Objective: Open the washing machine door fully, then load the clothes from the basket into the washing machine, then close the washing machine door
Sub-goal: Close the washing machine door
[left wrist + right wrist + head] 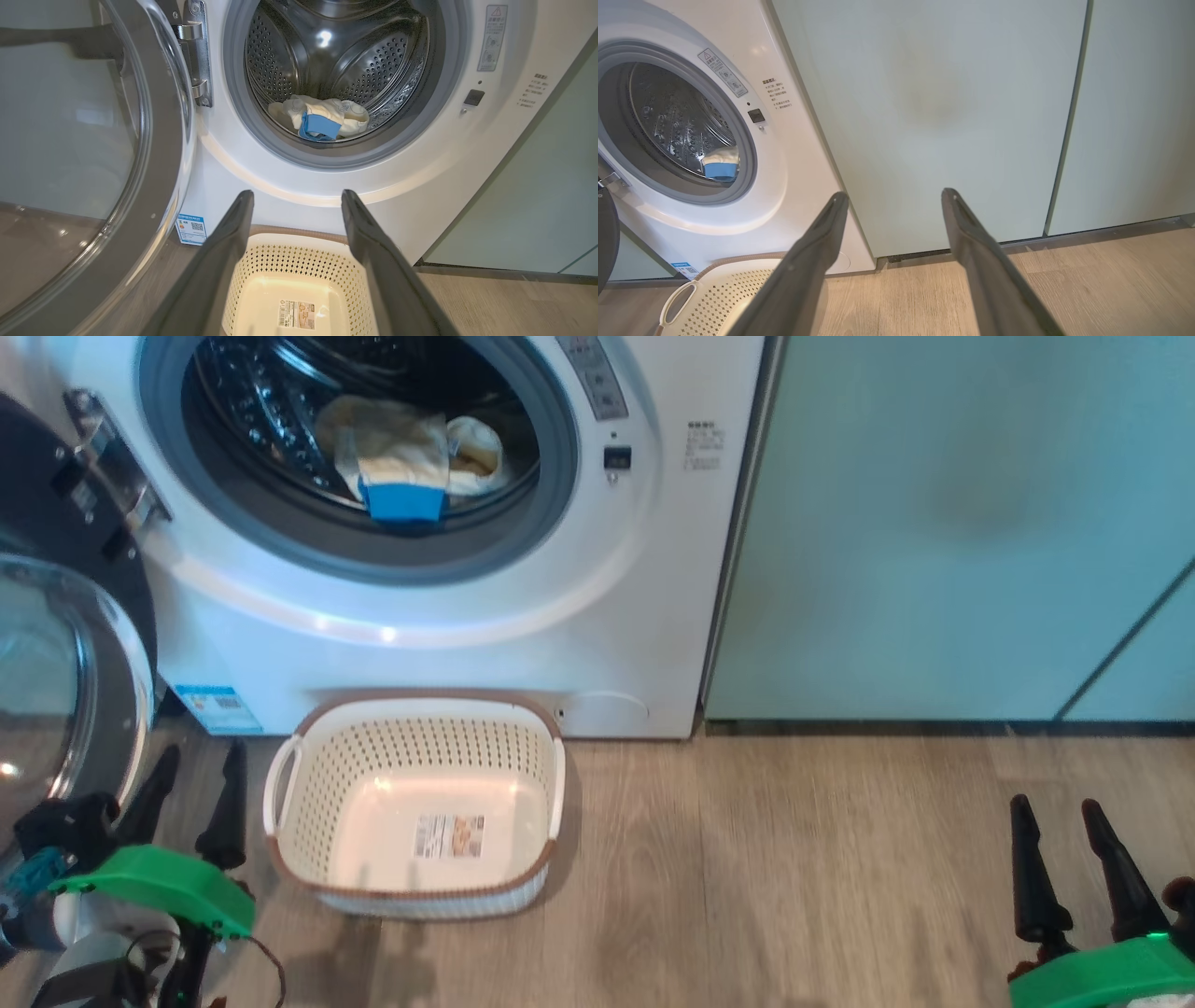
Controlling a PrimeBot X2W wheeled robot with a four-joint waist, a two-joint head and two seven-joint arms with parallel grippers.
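While the large round glossy black washing machine door (56, 672) stands swung open at the left, its outer edge cut off by the head view's frame, the grey-ringed mouth of the big white front-loading washing machine (579, 644) faces the robot unobstructed. Wooden floor (794, 859) lies open between the small rectangular cream perforated plastic basket (553, 775), set just before the machine's base, and the right end effector (1056, 803). The left end effector (203, 751) hangs between the door and the basket's white handle. Both end effectors have their two dark fingers spread apart, gripping nothing. Flat pale green cabinet doors (934, 523) adjoin the machine's right edge. The drum's upper part is cropped in the head view, and the print on the blue sticker (217, 707) at the lower corner is too small to read. Inside the perforated steel drum lie the pale yellow soft clothes (411, 457), one showing a bright blue patch, near the front lip. The basket's bottom, bearing a printed label (449, 836), shows uncovered.
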